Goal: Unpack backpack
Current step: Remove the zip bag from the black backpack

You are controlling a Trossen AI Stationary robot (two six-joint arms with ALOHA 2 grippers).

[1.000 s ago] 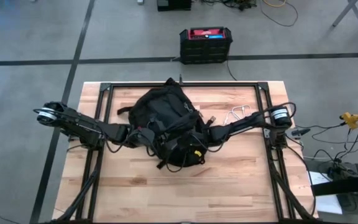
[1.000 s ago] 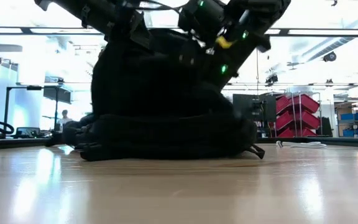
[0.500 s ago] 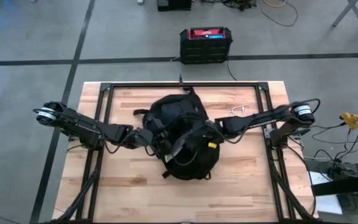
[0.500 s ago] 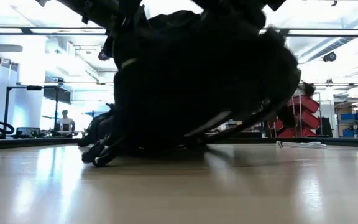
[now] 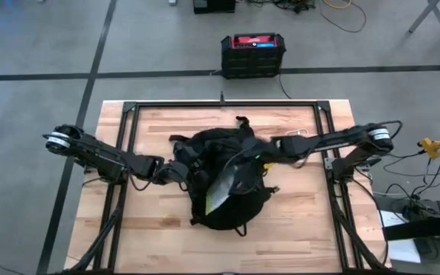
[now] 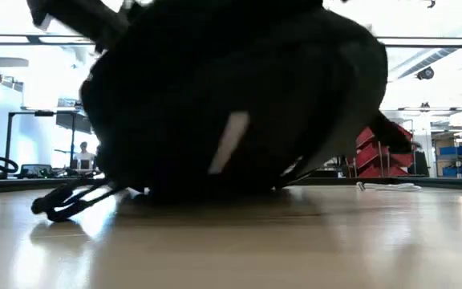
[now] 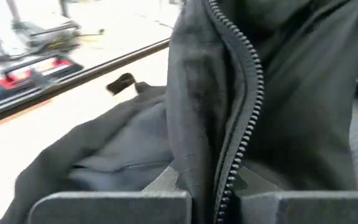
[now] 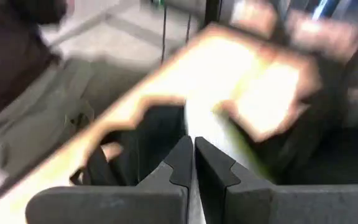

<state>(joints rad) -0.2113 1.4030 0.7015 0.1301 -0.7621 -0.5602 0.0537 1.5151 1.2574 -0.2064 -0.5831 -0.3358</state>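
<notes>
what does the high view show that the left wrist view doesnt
Only the high view shows the whole backpack on the table, both arms reaching into it from either side, and the black-and-red box on the floor beyond the table. Only the left wrist view shows the open zipper teeth up close, with the left gripper pinching the zipper edge. Both show the black backpack fabric.

Grey floor (image 5: 44,46) crossed by dark tape lines surrounds the light wooden table (image 5: 296,229); a black-and-red hard box (image 5: 253,53) stands on the floor beyond the table's far edge. In the low view, a bright room with ceiling lights, red bins (image 6: 385,152) at right, and a distant person (image 6: 83,155) at left.
</notes>
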